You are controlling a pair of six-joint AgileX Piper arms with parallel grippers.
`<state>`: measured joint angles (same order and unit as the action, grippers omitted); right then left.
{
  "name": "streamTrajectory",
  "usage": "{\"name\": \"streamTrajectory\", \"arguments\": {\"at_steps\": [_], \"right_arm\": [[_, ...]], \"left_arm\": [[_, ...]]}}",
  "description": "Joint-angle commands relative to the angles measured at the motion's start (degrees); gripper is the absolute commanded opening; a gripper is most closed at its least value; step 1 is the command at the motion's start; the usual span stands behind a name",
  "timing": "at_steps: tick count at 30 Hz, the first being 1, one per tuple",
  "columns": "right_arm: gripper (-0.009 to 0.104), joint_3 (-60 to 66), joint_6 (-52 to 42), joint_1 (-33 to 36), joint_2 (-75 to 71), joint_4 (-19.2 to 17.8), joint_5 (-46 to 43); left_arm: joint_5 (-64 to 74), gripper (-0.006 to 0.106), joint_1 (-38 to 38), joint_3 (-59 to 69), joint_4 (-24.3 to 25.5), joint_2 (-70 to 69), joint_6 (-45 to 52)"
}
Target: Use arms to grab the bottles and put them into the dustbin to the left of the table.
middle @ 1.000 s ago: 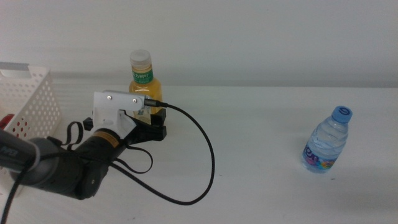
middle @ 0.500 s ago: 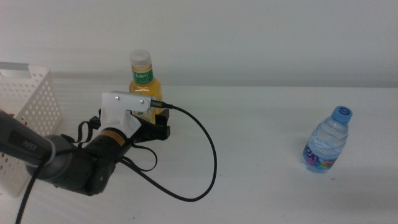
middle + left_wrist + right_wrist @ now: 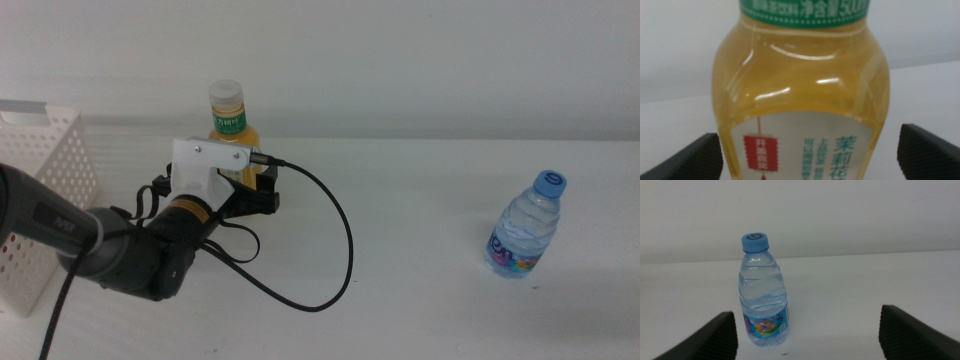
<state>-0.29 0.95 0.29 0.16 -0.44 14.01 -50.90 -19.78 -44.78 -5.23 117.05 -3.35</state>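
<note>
the step in hand looks like the grasp of the yellow-drink bottle [image 3: 229, 130], which stands upright on the white counter [image 3: 420, 230] in the upper left of the middle view. the left hand [image 3: 250, 188] has reached in from the left side of the frame and sits at the bottle's lower body. in the left wrist view its two dark jaws stand wide, one on each side of the bottle [image 3: 802, 100], with a gap showing between each jaw and the plastic, so nothing is gripped yet. the bottle fills that view, so the hand is very close.

the next move, i judge, calls for closing evenly on the body below the green neck label, then lifting straight and carrying it toward the white perforated dustbin [image 3: 45, 190] at the left edge of the frame. a squeeze off centre could tip the bottle.

the right hand [image 3: 805, 340] waits, jaws wide apart and empty, looking at the small water bottle with a blue cap [image 3: 762, 292]. that bottle stands upright at the right of the middle view [image 3: 527, 225], well apart from the other.
</note>
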Motion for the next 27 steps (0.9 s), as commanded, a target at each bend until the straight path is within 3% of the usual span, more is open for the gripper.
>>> {"name": "streamTrajectory", "arguments": {"at_steps": [1,27], "right_arm": [[0.076,2.4,-0.4,-0.3,-2.2,-0.1,0.1],[0.076,2.4,-0.4,-0.3,-2.2,-0.1,0.1]], "left_arm": [[0.0,0.094,-0.1,-0.8,-0.2,0.7,0.4],[-1.1,0.094,-0.1,-6.5,-0.4,6.8,0.4]]}}
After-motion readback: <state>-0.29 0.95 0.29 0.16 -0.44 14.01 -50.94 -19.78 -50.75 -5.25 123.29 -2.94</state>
